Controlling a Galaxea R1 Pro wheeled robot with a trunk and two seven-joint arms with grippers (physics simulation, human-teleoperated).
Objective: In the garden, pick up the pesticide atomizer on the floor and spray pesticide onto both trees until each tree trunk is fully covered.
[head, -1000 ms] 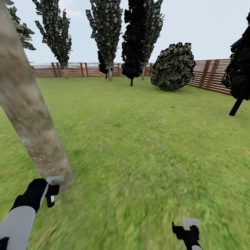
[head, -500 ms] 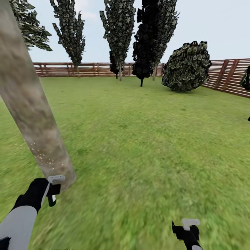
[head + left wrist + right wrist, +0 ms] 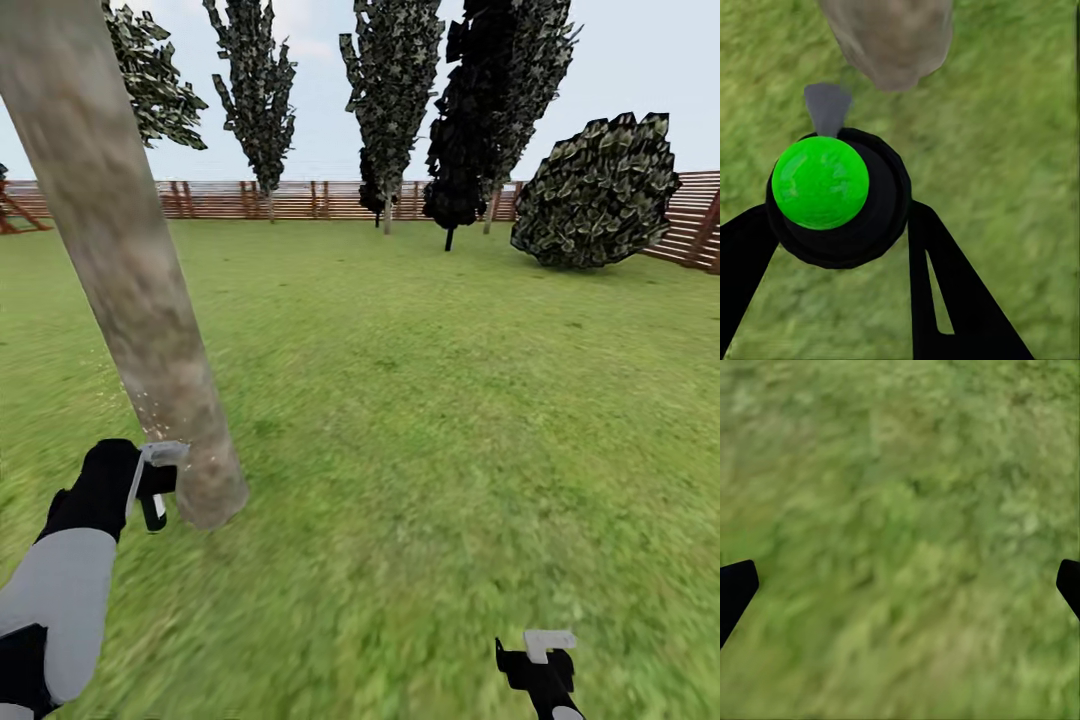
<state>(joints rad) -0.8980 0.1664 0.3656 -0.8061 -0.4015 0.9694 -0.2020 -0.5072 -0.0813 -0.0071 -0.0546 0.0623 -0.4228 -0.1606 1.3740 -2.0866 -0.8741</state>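
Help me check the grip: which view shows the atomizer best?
The left wrist view: the atomizer, green-topped and black, sits between the left gripper fingers. The head view shows just a bit of its dark body below the left gripper.

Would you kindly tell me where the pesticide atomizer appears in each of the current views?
Head view: the pesticide atomizer sits lower left, in the left tool, beside the tree trunk.
Left wrist view: green-capped, centre left, between the fingers.
Right wrist view: not in it; grass.
Shared landmark: the tree trunk's base.
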